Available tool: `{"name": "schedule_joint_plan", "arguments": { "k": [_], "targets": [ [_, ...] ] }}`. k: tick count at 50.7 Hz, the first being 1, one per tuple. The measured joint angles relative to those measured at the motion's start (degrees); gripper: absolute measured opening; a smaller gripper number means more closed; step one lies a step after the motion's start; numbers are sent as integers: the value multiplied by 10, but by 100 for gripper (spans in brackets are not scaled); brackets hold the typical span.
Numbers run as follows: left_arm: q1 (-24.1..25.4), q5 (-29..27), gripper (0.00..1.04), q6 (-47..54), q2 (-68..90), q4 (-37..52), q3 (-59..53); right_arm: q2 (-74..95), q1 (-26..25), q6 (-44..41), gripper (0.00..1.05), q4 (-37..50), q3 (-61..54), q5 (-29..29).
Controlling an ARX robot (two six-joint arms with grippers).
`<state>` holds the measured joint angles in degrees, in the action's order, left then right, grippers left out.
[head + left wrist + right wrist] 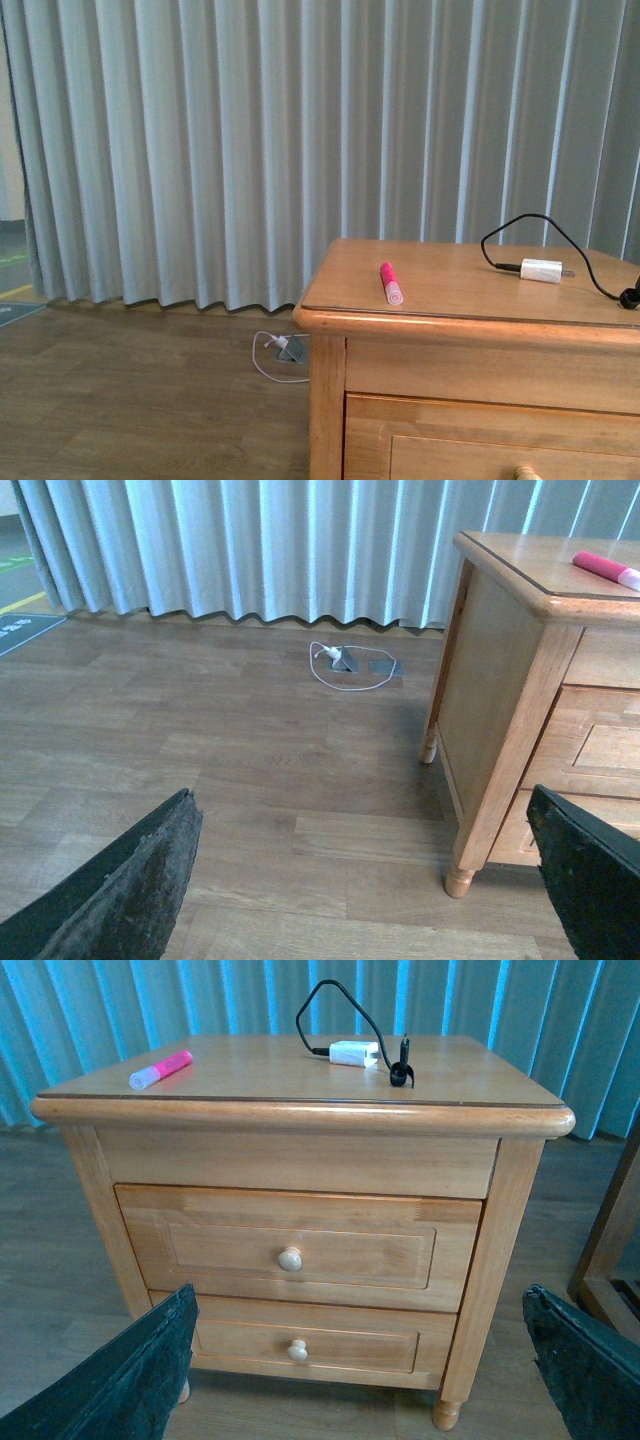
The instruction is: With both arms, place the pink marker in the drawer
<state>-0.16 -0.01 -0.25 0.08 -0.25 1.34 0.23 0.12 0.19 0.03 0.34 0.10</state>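
The marker (391, 284) is slim and bright magenta, with a paler pink cap. It lies flat on top of the cabinet (330, 400), near the front edge and toward the left corner. In the front view its long axis runs roughly 12 to 6, with the cap at 6, toward the robot. A white charger (541, 270) sits at its 3 o'clock, well apart. Only the right wrist view shows the whole drawer (200, 1245), shut, with its knob (290, 1258). The left wrist view shows the cabinet's side and the floor (250, 760). The left hand (355, 900) and right hand (355, 1380) are both spread wide, holding nothing.
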Motion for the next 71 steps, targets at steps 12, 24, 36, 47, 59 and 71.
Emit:
{"name": "schedule_joint_plan", "arguments": {
  "k": [12,24,36,47,59,71],
  "targets": [
    [0,0,99,0,0,0,0,0,0,0,96,0,0,0],
    [0,0,99,0,0,0,0,0,0,0,96,0,0,0],
    [0,0,99,0,0,0,0,0,0,0,96,0,0,0],
    [0,0,99,0,0,0,0,133,19,-2,96,-73,46,-32],
    [0,0,99,0,0,0,0,415,71,11,96,144,106,1],
    [0,0,99,0,0,0,0,785,102,36,96,339,240,57]
  ]
}}
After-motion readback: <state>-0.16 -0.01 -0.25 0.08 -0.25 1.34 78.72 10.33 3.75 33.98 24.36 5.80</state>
